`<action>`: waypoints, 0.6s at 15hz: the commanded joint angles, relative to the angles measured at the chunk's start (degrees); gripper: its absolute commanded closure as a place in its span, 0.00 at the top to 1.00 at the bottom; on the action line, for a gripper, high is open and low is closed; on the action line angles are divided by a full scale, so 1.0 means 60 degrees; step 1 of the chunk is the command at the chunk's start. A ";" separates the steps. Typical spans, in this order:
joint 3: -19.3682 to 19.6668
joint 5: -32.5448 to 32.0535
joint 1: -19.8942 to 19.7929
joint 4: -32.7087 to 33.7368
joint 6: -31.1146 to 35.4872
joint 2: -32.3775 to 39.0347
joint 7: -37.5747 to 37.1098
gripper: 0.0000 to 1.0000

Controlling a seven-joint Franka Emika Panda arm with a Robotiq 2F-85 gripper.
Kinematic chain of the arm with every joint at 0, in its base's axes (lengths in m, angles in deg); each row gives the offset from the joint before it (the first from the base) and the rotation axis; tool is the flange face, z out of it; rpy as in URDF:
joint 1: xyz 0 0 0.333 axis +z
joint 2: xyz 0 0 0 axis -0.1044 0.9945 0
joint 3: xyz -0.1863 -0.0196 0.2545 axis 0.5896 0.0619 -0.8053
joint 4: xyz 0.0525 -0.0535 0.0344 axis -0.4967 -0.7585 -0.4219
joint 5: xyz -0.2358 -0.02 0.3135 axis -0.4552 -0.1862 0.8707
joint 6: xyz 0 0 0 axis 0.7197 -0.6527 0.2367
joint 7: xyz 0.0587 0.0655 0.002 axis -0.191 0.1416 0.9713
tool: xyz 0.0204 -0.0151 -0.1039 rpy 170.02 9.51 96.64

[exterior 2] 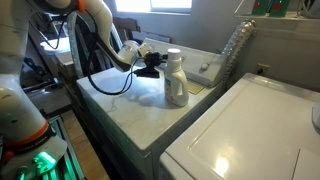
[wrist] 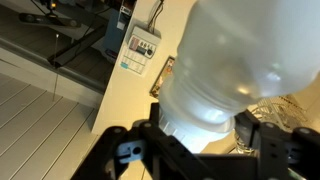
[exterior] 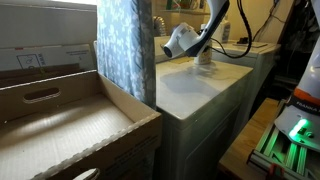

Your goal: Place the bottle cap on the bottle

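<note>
— While the arm reaches in over it, what is the surface like?

— A pale appliance top, smooth and faintly veined like marble. The bottle (exterior 2: 176, 80) stands upright on it, with a yellowish-green label on its front. A black cable (exterior 2: 104, 86) loops across the surface near the arm.

— And the gripper (exterior 2: 153, 64)?

— It sits just beside the bottle, at about neck height. In the wrist view its black fingers (wrist: 128, 152) stand on either side of the white body. They press on the plastic.

— Where is the bottle cap?

— It sits on top of the bottle. The cap is white.

— What else is in the room?

— Another white appliance top (exterior 2: 250, 135) lies next to this one in an exterior view, and a silver ribbed hose (exterior 2: 236, 48) leans behind it. A window (exterior 2: 190, 5) lets in daylight at the back. From the opposite side, a blue patterned curtain (exterior: 125, 45) hangs beside the work surface, with an open cardboard box (exterior: 60, 125) in front of it. A green light (exterior: 296, 128) glows on the arm's base.
</note>
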 commanded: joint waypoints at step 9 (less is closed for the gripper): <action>-0.0304 0.0526 0.0058 0.0486 -0.1117 0.0975 -0.0384 0.48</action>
